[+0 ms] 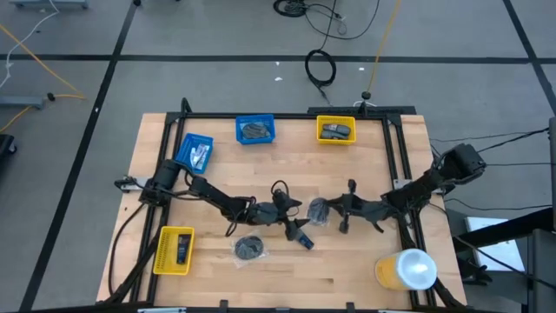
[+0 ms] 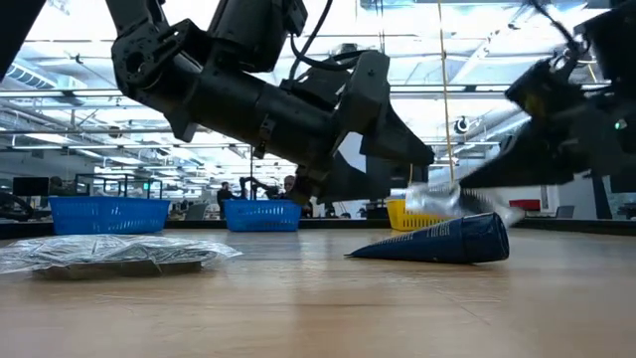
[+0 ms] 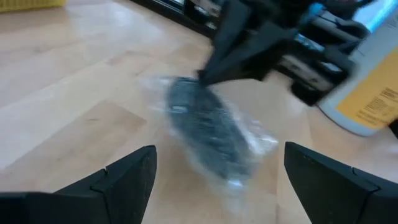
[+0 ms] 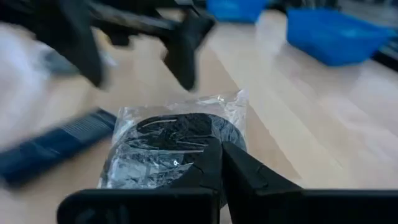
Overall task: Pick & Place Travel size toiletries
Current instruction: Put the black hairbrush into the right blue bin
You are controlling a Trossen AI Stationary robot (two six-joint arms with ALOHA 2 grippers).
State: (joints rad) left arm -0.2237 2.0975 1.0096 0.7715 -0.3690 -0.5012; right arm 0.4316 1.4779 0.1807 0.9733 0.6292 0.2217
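A wooden table [image 1: 278, 274] is holding four bins, each already containing items. The right gripper [image 1: 328, 209] is clenching a wrapped dark round pad [image 1: 318, 209] at mid-table. The left gripper [image 1: 289, 207] is waiting released beside it. A second wrapped pad [image 1: 249, 248] and a dark blue tube [image 1: 301, 237] are lying loose nearer, still unsorted.

- A wooden table [image 1: 261, 156] with a black frame along its edges.
- Two blue bins: one at the far middle [image 1: 255, 129], one tilted at the far left [image 1: 194, 151].
- Two yellow bins: one far right of centre [image 1: 335, 129], one at the near left [image 1: 174, 250].
- A large yellow-and-white cylinder [image 1: 406, 269] at the near right corner.
- Cables [image 1: 320, 66] on the grey floor beyond the table.
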